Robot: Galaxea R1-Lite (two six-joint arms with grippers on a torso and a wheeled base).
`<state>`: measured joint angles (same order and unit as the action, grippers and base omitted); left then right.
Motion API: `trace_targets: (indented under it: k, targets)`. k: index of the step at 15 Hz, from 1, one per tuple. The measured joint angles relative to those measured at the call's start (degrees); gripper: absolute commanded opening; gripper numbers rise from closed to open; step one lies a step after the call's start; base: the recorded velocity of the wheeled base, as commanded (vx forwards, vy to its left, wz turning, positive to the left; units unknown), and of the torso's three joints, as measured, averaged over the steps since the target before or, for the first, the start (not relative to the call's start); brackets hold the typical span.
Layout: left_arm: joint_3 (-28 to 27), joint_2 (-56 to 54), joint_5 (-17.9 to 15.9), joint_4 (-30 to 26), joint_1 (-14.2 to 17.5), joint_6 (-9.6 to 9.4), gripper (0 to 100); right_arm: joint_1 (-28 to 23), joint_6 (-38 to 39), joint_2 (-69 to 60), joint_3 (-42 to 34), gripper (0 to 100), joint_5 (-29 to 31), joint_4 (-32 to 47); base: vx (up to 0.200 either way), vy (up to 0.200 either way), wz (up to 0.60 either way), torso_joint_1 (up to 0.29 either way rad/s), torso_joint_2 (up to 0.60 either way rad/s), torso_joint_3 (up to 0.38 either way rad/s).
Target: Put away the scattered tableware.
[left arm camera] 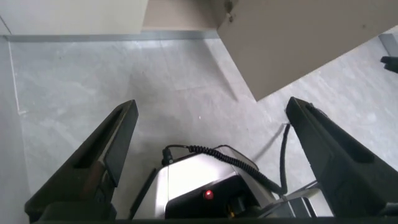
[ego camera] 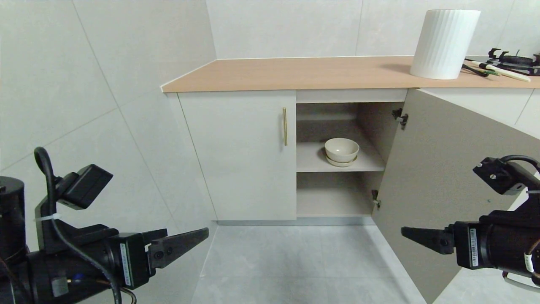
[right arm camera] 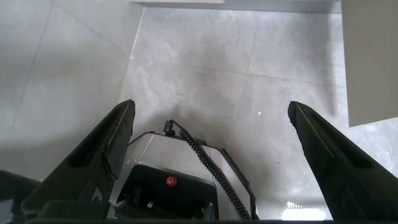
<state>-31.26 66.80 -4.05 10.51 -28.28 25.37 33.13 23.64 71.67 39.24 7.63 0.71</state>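
left tool (left arm camera: 210, 106): low on the left, over the floor, jaws spread wide, holding nothing. closed door (ego camera: 240, 152) of the cabinet is ahead of it. next right, the cabinet bay stands open; a bowl (ego camera: 341, 149) sits upright on a plate (ego camera: 339, 162) on the middle shelf (ego camera: 312, 160), so those look put away. open door (ego camera: 422, 169) swings out toward the robot's right side. up on the counter (ego camera: 295, 71), a white canister (ego camera: 445, 44) stands upright; just beside it, to the right, lie long utensils (ego camera: 495, 71), exact type too small to tell, reaching to the stove (ego camera: 514, 59). their long axis runs roughly along the counter, one end toward the canister, the other toward the stove and slightly nearer the robot. right tool (right arm camera: 210, 106): low on the right, jaws wide apart, empty. utensils are above and ahead of it, well apart; right arm is nearer, so likely its pick, closing across the long axis.
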Motion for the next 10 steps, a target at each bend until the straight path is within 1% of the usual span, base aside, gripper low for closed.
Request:
trace_targets:
  k: [2,4,6,9,10]
  targets:
    - [0.0,0.0,0.0,0.0,0.0,0.00,100,-0.1,0.0,-1.1,0.0,100,0.2,0.4,0.000,0.000,0.00,0.000,0.00,0.000]
    - [0.1,-0.1,0.0,0.0,0.0,-0.02,100,-0.1,-0.7,-2.3,0.0,100,0.5,2.8,0.000,0.000,0.00,0.000,0.00,0.000]
    - [0.1,-0.1,0.0,0.0,0.0,-0.11,100,-0.1,-0.9,-2.8,-1.0,100,0.2,2.6,0.000,0.000,0.00,0.000,0.00,0.000]
    - [0.3,-0.1,0.2,0.0,0.0,-0.96,100,-0.7,-1.4,-2.7,-1.8,100,0.9,2.8,0.000,0.000,0.00,0.000,0.00,0.000]
    - [0.3,-0.1,0.2,0.0,0.0,-0.99,100,-1.0,-2.1,-2.9,-1.8,100,1.0,2.8,0.000,-0.200,0.00,0.002,0.00,0.002]
